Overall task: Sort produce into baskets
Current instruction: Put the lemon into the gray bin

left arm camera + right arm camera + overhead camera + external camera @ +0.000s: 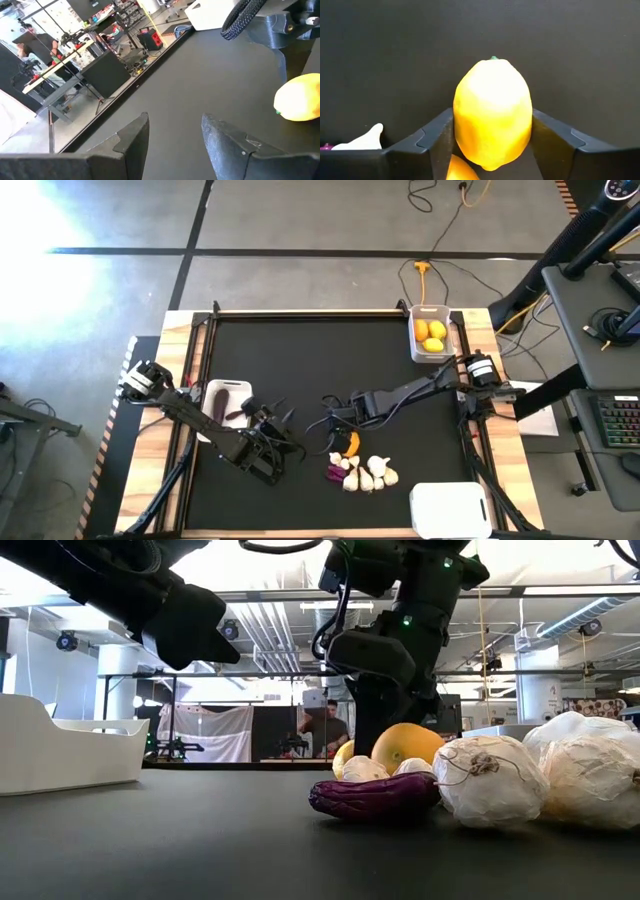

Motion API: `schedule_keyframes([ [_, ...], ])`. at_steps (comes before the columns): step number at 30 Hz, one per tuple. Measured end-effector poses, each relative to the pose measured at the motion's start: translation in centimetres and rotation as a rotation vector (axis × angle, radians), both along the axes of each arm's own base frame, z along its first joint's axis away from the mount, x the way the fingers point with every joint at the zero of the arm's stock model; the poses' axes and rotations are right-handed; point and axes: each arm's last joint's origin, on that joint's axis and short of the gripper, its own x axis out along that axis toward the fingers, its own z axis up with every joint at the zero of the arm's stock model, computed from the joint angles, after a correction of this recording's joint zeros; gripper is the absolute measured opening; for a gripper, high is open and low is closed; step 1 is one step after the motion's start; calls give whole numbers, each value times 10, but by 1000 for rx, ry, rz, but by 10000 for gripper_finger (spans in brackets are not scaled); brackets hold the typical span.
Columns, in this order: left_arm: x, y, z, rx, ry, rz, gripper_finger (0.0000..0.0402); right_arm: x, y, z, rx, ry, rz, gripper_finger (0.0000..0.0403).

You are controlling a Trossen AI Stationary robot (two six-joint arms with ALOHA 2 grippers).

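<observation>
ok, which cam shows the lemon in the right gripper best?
Right wrist view: the lemon fills the frame between the right gripper's fingers. High view shows only an orange sliver, low view has it behind garlic, left wrist view catches it at the edge.

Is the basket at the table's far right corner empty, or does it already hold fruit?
Not empty: the high view shows two yellow citrus fruits and an orange one inside the far right basket, bunched together and covering most of its floor.

Overhead, table-level, two wrist views; shared citrus (492, 115).
</observation>
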Motion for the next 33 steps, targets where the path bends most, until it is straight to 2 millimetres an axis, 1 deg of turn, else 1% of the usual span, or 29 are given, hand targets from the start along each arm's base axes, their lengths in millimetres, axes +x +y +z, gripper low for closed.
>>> schedule_keyframes([
  [4,0,0,0,-2,-3,0,166,1,0,1,2,-9,0,201],
  [7,1,-1,0,-23,0,-3,166,0,0,8,7,-32,0,202],
  [9,1,-1,-1,-56,24,-13,166,-2,-3,23,8,-61,4,203],
  [11,1,-2,-3,-94,59,-26,166,-8,-9,43,2,-100,8,203],
  [13,2,-2,-4,-122,86,-39,166,-18,-19,62,-24,-112,-4,202],
  [15,3,-3,-5,-139,99,-52,166,-32,-30,81,-69,-101,-42,202],
  [19,14,-9,-12,-149,162,-133,166,-71,-57,114,-217,-32,-181,202],
  [22,31,-15,-19,-159,211,-255,166,-101,-82,132,-297,44,-298,203],
  [24,45,-17,-21,-167,221,-356,166,-119,-100,141,-314,92,-367,203],
  [28,64,-19,-25,-186,225,-547,166,-149,-139,151,-327,181,-517,203],
  [30,67,-18,-27,-184,240,-578,166,-162,-158,153,-352,213,-582,203],
  [33,67,-17,-28,-187,245,-574,166,-177,-184,152,-389,281,-654,203],
])
